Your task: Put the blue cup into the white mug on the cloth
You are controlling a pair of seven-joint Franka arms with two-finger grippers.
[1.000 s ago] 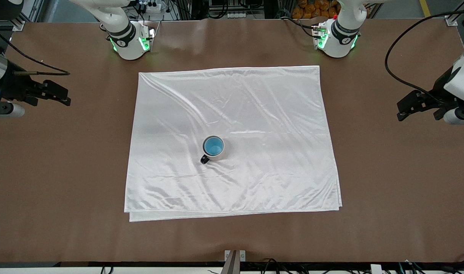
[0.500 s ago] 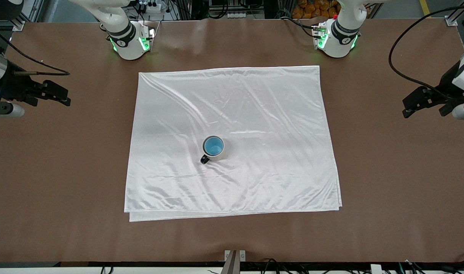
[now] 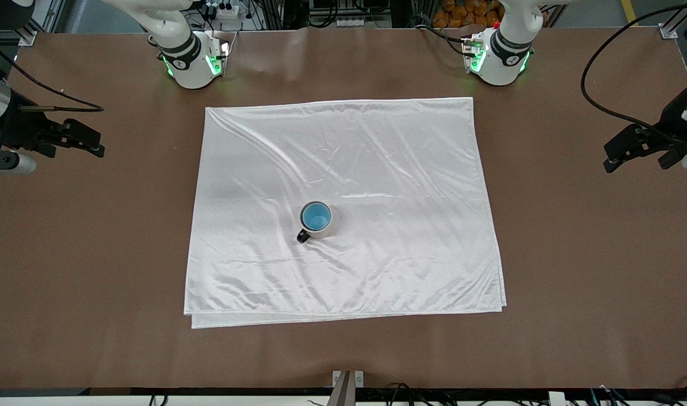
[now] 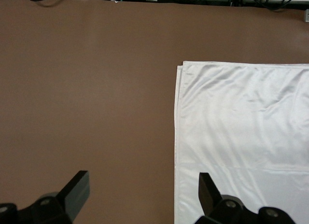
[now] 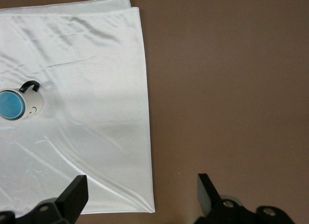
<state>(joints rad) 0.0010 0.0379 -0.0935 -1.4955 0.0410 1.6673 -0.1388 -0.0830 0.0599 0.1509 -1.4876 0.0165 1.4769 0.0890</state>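
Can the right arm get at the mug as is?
Probably yes. The right hand is open over bare table, and nothing stands on the cloth between it and the mug, which already holds the cup.

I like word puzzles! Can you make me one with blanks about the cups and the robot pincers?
1. The blue cup sits inside the white ____.
2. The mug's handle is coloured ____.
3. The mug stands on the white ____.
4. The left pincer and right pincer both hover over bare ____.

Missing words: mug; black; cloth; table
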